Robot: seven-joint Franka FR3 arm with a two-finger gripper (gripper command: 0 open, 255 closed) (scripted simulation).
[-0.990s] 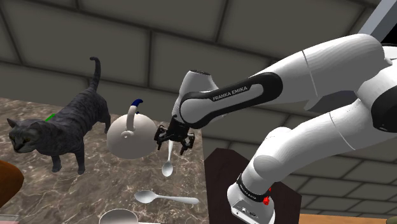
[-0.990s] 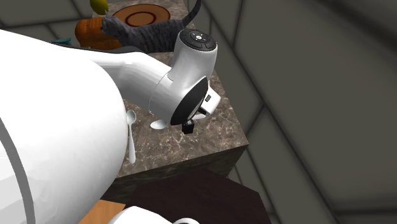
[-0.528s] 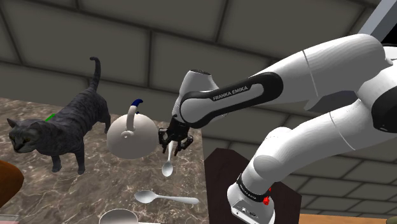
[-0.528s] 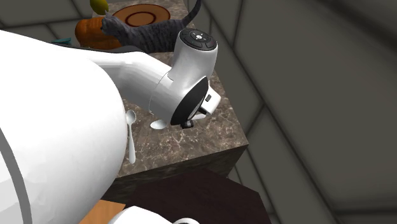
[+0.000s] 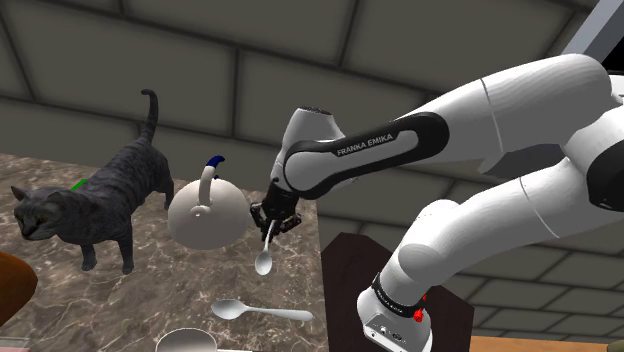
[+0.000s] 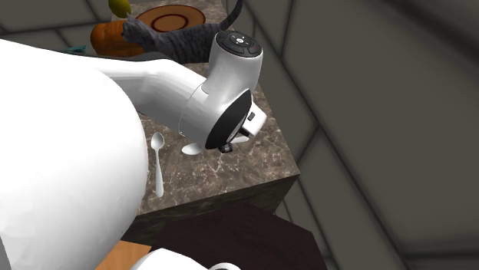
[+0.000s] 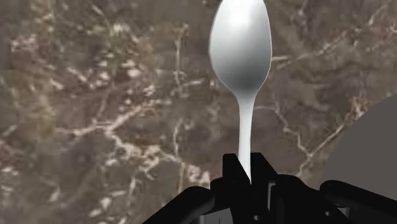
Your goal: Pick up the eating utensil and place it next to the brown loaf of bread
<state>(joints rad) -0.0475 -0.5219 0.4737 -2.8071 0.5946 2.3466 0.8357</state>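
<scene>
Wrist view: found the black hand [image 7: 248,167] clamped on the thin handle of a pale spoon [image 7: 240,63], gripped from both sides, with the bowl end stretched out ahead over brown veined marble. Confirmed the same from the shoulder view: gripped by its top and hanging nearly upright, bowl end down, over the worktop [image 5: 150,290] close to the edge at that view's right. Could not tell whether the tip touched the marble. Noted a white kettle [image 5: 205,215] with a blue-tipped handle just beside the hand, toward the shoulder view's left, and a grey cat [image 5: 90,205] standing farther along the same way. Spotted a second spoon [image 5: 255,311] lying flat toward the worktop's near edge, apart from the held one, and the rim of a pale dish [image 5: 185,342] close by it, right at that edge. Picked out the brown loaf [image 6: 115,40] in the second exterior view at the worktop's far end, partly hidden behind the cat, well apart from the hand and near a brown plate [image 6: 178,17].
</scene>
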